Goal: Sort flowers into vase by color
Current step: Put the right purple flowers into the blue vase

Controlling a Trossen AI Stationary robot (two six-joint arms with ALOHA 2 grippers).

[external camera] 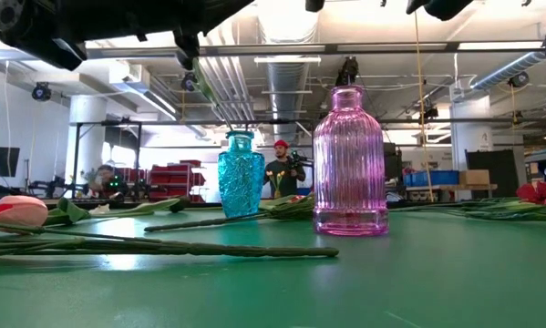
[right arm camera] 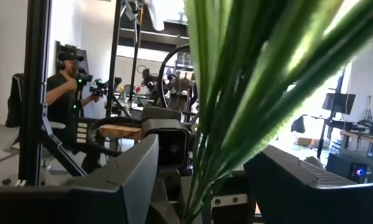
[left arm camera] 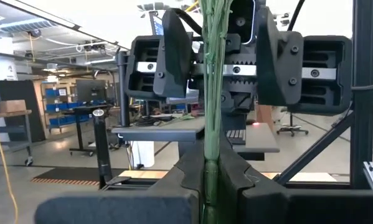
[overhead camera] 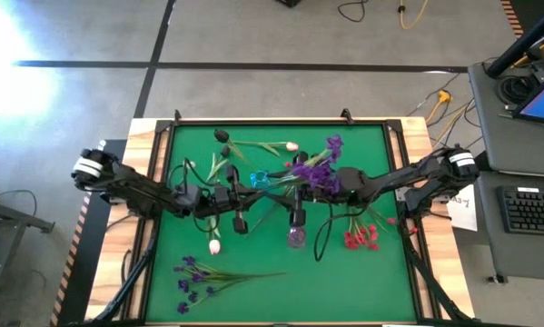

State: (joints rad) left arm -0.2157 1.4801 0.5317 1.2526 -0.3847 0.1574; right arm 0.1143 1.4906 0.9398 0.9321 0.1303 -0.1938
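I have both arms raised over the middle of the green table [overhead camera: 380,272], meeting around one purple flower bunch [overhead camera: 315,171]. My left gripper [left arm camera: 210,171] is clamped shut on the bundle of green stems [left arm camera: 212,81], which rise straight up out of its fingers in the left wrist view. My right gripper [right arm camera: 202,186] faces it from the other side; stems and leaves pass between its fingers, and I cannot tell whether they are pressing on them or standing slightly apart. Judging by this, the step in hand is a handover of the bunch, or a steadying of it, before it goes down into a vase. The pink ribbed vase [external camera: 349,164] stands just below and toward me from the grippers, the blue vase [external camera: 240,173] close beside the left gripper. To do it well, I would make sure the right fingers have a firm hold on all the stems before the left lets go, keep the stems vertical, and bring their ends over the narrow neck slowly. The red flowers [overhead camera: 362,237] lie beyond the right gripper, a second purple bunch [overhead camera: 197,275] and a tulip [overhead camera: 215,243] nearer the left arm.
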